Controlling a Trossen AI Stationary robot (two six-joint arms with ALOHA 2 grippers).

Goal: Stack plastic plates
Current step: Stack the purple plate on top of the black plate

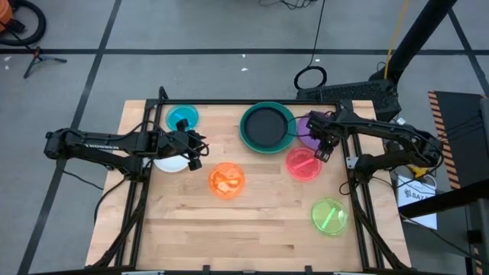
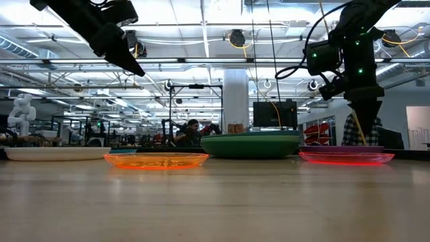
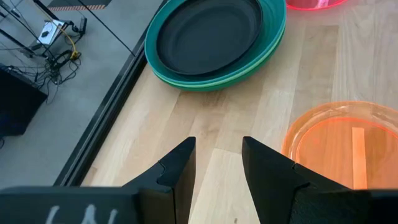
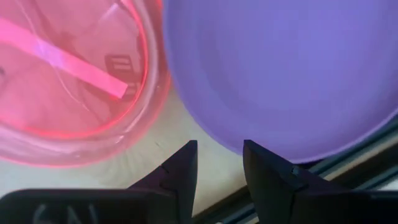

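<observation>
A black plate [image 1: 267, 124] lies in a stack of large green and teal plates [image 1: 246, 130] near the far edge. The purple plate [image 1: 307, 126] lies right of the stack, and the pink plate [image 1: 303, 164] lies nearer than it. Orange [image 1: 226, 180], lime [image 1: 329, 216], blue [image 1: 182, 118] and white [image 1: 170, 162] plates lie apart on the table. My right gripper [image 1: 325, 147] hangs open above the gap between the pink plate [image 4: 68, 81] and the purple plate [image 4: 280, 68]. My left gripper [image 1: 195, 150] is open, raised above bare wood between the white and orange plates [image 3: 336, 149].
The wooden table [image 1: 252, 237] has a dark frame rail [image 1: 229, 101] along its far edge. Bare wood lies in the near left part. My left arm [image 1: 107, 143] partly covers the white plate. The right arm's base [image 1: 397, 153] stands by the right edge.
</observation>
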